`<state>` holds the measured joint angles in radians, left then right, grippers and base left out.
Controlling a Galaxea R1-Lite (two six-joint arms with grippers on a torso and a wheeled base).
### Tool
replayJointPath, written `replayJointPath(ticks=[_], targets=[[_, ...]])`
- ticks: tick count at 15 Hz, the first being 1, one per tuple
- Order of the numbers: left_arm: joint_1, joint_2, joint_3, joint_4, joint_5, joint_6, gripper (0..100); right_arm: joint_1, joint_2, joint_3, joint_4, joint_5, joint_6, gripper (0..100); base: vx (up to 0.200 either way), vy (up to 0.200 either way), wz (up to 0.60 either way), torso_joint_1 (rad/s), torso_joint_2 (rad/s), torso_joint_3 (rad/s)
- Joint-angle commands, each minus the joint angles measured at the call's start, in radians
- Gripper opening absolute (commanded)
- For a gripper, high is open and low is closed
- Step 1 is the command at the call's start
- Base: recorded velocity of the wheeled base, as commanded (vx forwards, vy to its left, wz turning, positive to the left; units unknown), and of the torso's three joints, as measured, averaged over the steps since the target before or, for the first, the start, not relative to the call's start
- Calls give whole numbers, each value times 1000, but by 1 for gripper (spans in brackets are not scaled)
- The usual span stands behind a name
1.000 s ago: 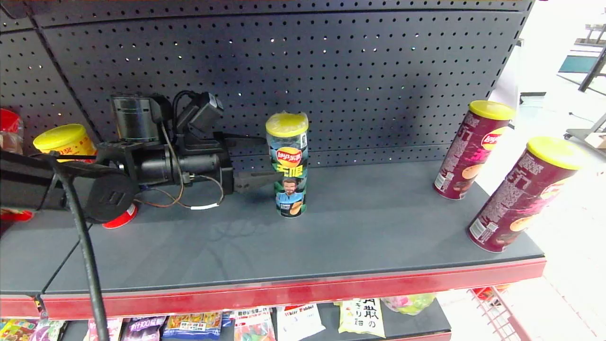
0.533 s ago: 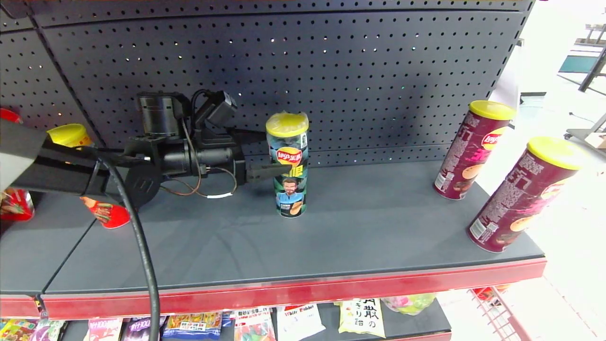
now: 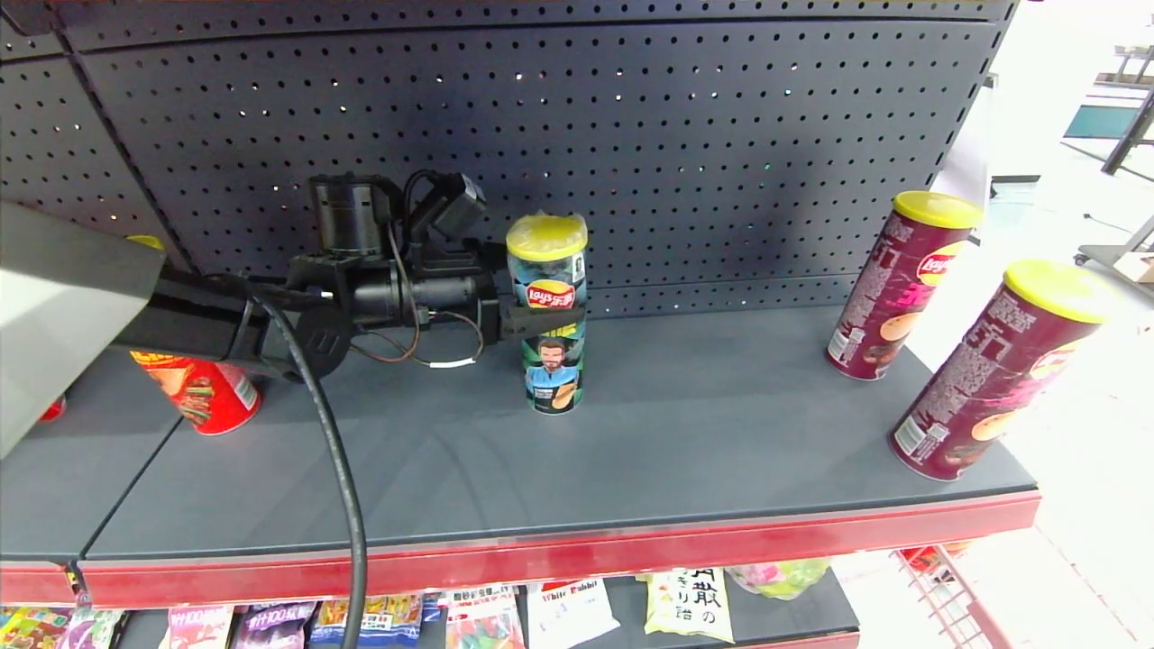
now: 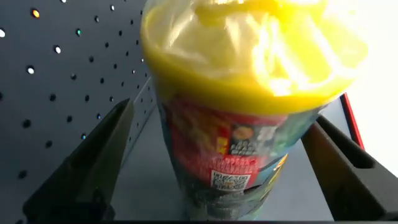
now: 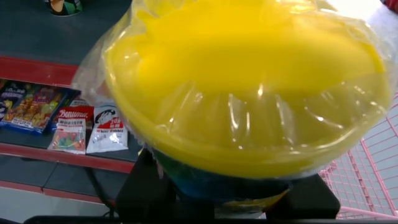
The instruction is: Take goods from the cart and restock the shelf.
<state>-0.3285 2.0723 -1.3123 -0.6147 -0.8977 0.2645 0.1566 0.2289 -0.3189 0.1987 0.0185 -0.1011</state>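
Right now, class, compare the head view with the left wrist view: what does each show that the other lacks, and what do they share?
Head view adds: two maroon cans at the shelf's right end, a red can on the left, and snack packets on the lower shelf.
Left wrist view adds: the gaps between the gripper's fingers and the can's sides.
Shared: the green can with its yellow lid, the left gripper open around it, and the pegboard behind.
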Motion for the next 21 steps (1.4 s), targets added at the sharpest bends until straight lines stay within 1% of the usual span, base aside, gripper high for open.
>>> replayJointPath(ticks=[1,2,3,5,6,8,10,13,17,19,20,21], targets=[[-6,8,-4,0,0,-1,100,0,4,0,-1,1,0,0,0,0,0,0,0,0],[-10,8,-4,-2,0,-1,100,0,6,1,1,0,0,0,0,0,0,0,0,0],[-12,8,-1,1,2,-1,0,1,6,4,1,1,0,0,0,0,0,0,0,0],[-29,5,-1,9,3,-13,0,1,4,8,1,1,0,0,0,0,0,0,0,0],[-38,0,-1,7,11,-37,0,0,6,9,1,1,0,0,0,0,0,0,0,0],[-44,-9,18,1,13,-39,0,1,6,9,1,1,0,0,0,0,0,0,0,0],[-43,-60,90,1,13,-37,0,0,6,9,-1,1,0,0,0,0,0,0,0,0],[-44,-184,251,1,11,-41,0,0,4,8,-2,1,0,0,0,0,0,0,0,0],[-44,-278,369,-13,6,-42,0,0,6,6,-2,1,0,0,0,0,0,0,0,0],[-57,-302,435,-51,6,-42,0,0,6,3,-2,3,0,0,0,0,0,0,0,0],[-57,-302,444,-68,6,-42,0,0,6,1,-2,1,0,0,0,0,0,0,0,0],[-58,-294,478,-123,5,-45,0,0,6,-2,-2,3,0,0,0,0,0,0,0,0]])
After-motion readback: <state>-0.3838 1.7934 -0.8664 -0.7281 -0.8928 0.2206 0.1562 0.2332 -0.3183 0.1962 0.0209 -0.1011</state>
